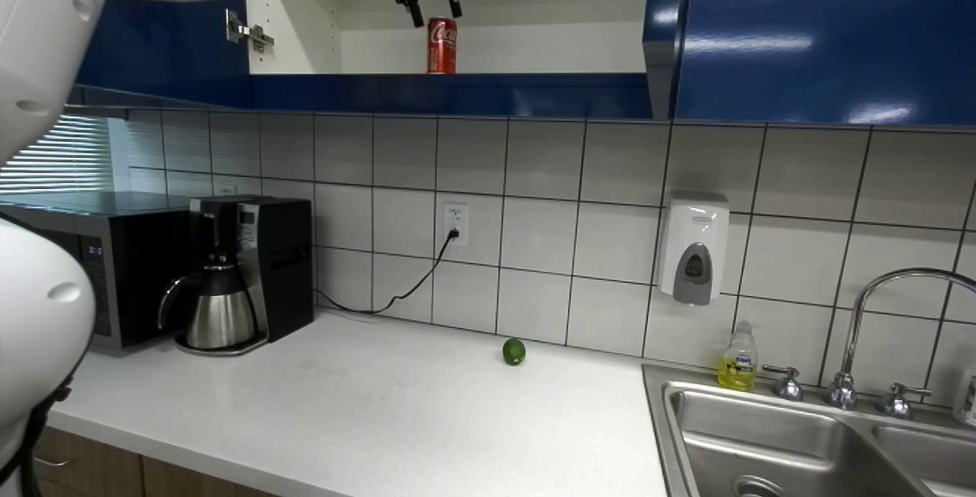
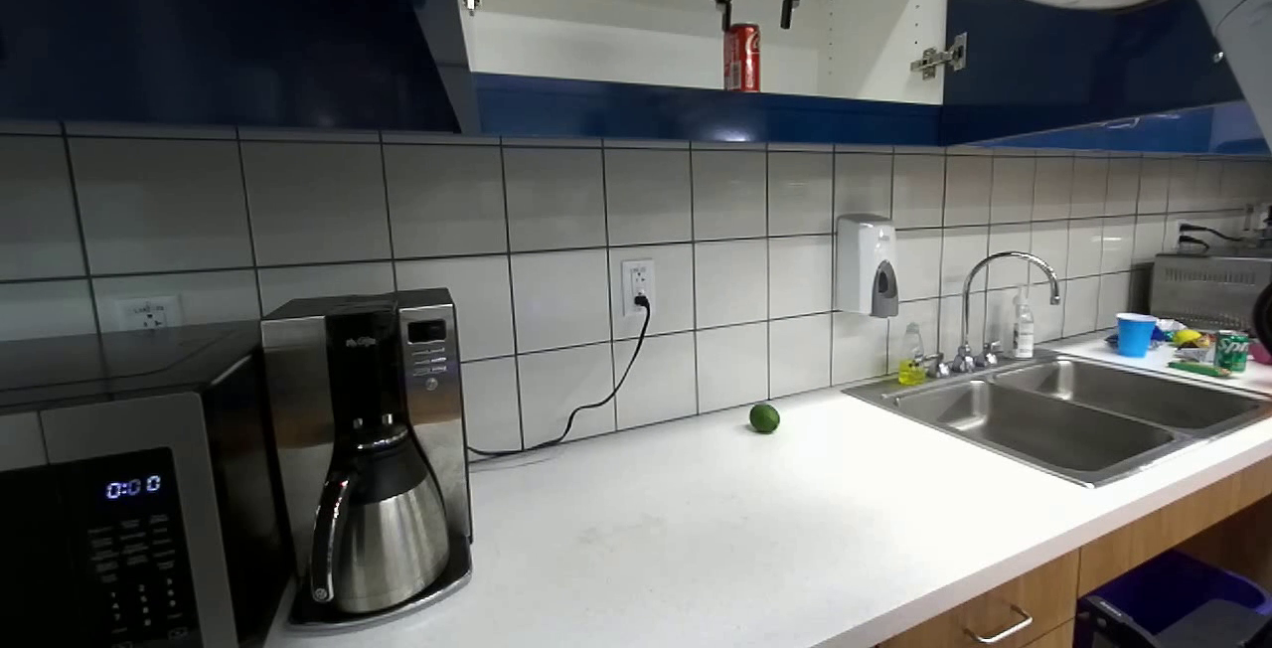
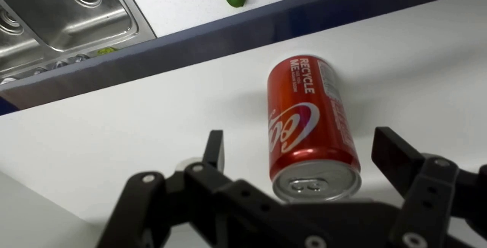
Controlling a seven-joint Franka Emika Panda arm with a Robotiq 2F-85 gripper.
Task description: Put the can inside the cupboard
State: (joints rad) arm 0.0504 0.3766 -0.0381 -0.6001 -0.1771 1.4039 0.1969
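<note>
The red can (image 1: 441, 51) stands upright inside the open cupboard (image 1: 366, 93), in both exterior views (image 2: 742, 62). The cupboard's blue lower edge (image 2: 616, 106) hides the can's base there. In the wrist view the can (image 3: 310, 115) rests on the pale shelf (image 3: 152, 126), its silvery top towards me. My gripper (image 1: 438, 15) is open just above the can, with fingertips about level with its top in both exterior views (image 2: 756, 23). In the wrist view the two fingers (image 3: 299, 137) lie on either side of the can, with a visible gap at each side.
A blue cabinet with a handle (image 1: 823, 40) adjoins the cupboard. Its open door (image 1: 168, 51) and side wall (image 1: 297, 24) bound the opening. Below, the counter (image 1: 427, 405) bears a green fruit (image 1: 514, 351), coffee maker (image 1: 286, 268) and microwave (image 1: 152, 276), beside the sink (image 1: 755, 428).
</note>
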